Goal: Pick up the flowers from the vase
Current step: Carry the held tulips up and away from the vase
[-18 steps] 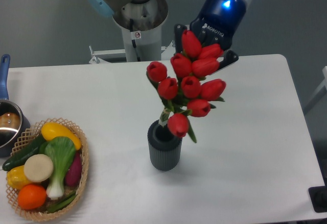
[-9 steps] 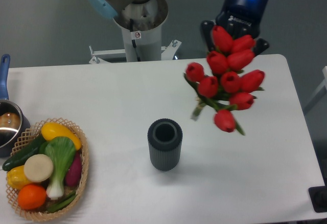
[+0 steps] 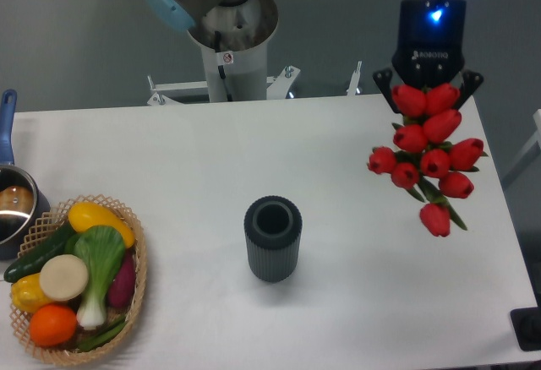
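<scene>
The flowers (image 3: 428, 155), a bunch of red tulip buds with green stems, hang in the air over the right side of the table, clear of the vase. My gripper (image 3: 428, 93) is shut on the top of the bunch, its dark fingers showing on both sides of the upper buds. The vase (image 3: 272, 238), dark grey and ribbed with a round open mouth, stands upright near the table's middle with nothing in it, well to the left of and below the bunch.
A wicker basket (image 3: 135, 281) of vegetables and fruit sits at the front left. A blue-handled metal pot (image 3: 12, 201) is at the left edge. The arm's base column (image 3: 230, 32) rises behind the table. A dark object (image 3: 529, 328) lies at the front right corner.
The gripper has carried the flowers away from the vase and to the right, from above the vase to over the table's right side. The vase stayed put.
</scene>
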Controlling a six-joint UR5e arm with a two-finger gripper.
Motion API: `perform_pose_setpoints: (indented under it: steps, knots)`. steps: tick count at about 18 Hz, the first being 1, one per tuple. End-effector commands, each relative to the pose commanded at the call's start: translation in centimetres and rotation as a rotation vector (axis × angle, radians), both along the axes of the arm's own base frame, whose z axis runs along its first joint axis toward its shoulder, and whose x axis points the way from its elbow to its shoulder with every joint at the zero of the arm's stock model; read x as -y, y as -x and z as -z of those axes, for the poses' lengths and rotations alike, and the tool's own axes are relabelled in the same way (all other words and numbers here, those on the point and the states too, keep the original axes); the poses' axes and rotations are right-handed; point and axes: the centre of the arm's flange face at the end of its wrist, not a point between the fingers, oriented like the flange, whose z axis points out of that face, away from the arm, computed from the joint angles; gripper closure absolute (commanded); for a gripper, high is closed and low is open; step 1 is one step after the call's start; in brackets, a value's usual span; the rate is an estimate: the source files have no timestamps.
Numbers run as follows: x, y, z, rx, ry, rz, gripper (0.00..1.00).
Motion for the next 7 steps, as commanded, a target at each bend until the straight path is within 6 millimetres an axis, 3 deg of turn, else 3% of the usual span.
perform_pose_setpoints:
  steps: [4, 7]
  knots:
    - [-1.5, -0.5, 3.4, 0.007, 0.243, 0.057, 1.0]
    - [-1.4, -0.1, 5.3, 0.041, 0.319, 0.064, 1.0]
